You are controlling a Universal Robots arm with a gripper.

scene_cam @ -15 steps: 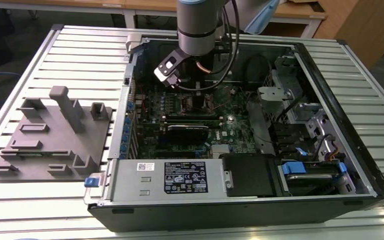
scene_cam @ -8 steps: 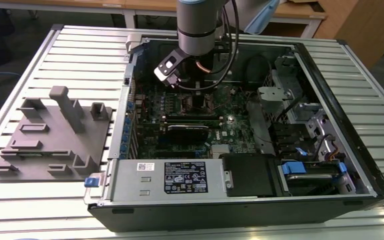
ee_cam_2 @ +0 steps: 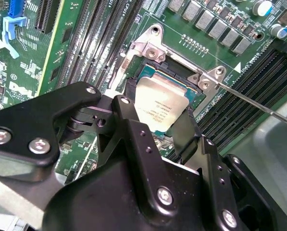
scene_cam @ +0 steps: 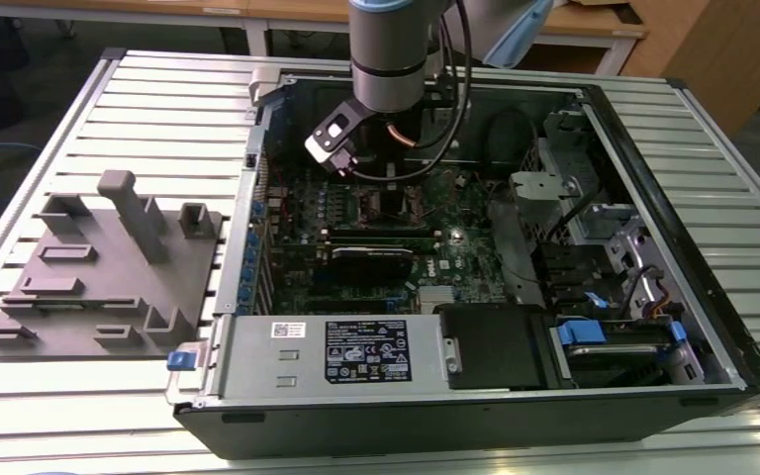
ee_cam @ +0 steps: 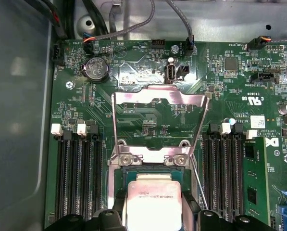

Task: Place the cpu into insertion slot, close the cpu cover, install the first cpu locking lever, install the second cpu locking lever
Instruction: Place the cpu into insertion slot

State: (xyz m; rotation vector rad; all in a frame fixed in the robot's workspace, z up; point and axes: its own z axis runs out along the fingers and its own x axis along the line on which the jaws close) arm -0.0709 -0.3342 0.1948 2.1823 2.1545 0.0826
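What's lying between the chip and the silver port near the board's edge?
The open cover frame, its hinge next to the chip and its far bar near the port, with green board showing through its window, in the first wrist view.

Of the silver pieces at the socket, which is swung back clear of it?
The cpu cover: the windowed frame hinged back off the insertion slot. The cpu is the solid square in the gripper.

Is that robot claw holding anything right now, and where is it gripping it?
Yes, the cpu. In the second wrist view the fingers pinch it by two opposite edges, just over the slot.
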